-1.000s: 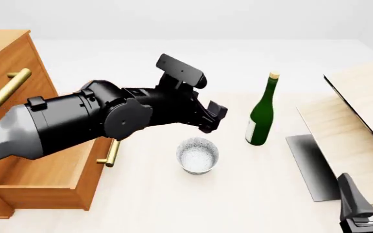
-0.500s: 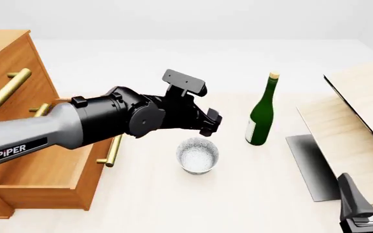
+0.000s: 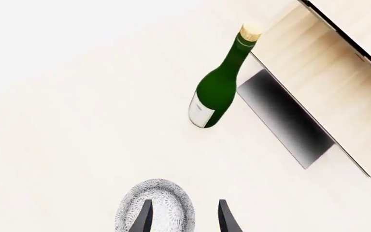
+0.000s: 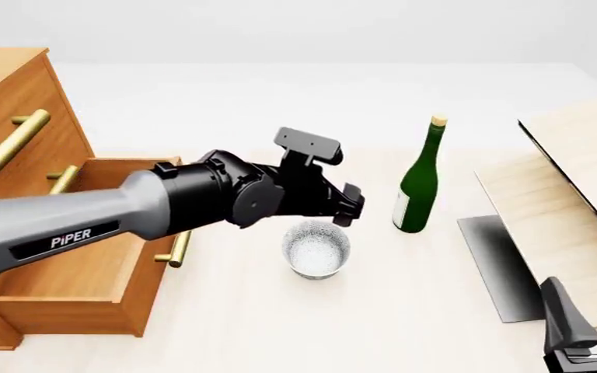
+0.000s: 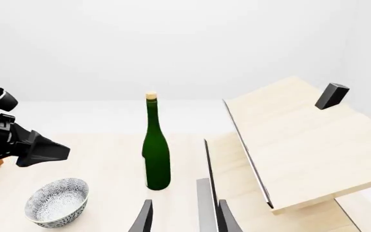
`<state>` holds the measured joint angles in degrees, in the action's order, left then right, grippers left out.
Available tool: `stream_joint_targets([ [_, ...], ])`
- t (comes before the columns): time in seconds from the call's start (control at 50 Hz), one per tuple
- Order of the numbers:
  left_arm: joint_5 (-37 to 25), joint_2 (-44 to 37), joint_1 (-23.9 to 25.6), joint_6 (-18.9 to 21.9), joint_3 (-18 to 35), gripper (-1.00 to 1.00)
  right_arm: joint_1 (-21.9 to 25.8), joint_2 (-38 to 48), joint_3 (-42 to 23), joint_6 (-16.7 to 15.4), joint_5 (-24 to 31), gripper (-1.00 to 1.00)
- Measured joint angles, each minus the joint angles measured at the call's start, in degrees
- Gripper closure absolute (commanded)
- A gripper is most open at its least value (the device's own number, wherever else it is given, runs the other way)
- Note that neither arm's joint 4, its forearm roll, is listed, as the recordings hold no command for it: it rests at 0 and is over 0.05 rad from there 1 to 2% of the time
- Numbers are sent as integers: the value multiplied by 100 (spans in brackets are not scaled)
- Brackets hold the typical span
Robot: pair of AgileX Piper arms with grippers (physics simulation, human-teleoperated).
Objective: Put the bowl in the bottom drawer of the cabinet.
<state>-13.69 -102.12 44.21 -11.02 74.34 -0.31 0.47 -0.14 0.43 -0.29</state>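
white letters spelling "piper" run along the grey forearm of the left arm in the front view. the left gripper hovers just above the far rim of the bowl, its fingers parted with nothing between them; in the left wrist view one fingertip shows over the bowl's speckled inside. the bowl stands upright on the table, between the cabinet and the green bottle. the bottle has a white label, too small to read. the bottom drawer is pulled out and open. the right gripper sits low at the near right, fingers apart, holding nothing.
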Motion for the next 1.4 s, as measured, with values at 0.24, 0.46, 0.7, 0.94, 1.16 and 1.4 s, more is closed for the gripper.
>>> stream_joint_targets([
  [0.24,41,-254,41,-206,99,-100,0,0,0,0,0,-100],
  [0.46,52,-454,63,-346,159,-100,0,0,0,0,0,-100],
  [0.7,91,-651,104,-495,151,-100,0,0,0,0,0,-100],
  [0.94,259,-759,28,-705,-63,-100,0,0,0,0,0,-100],
  [1.16,386,-861,-40,-789,-179,-100,0,0,0,0,0,-100],
  [1.4,536,-983,-31,-903,-275,-100,0,0,0,0,0,-100],
])
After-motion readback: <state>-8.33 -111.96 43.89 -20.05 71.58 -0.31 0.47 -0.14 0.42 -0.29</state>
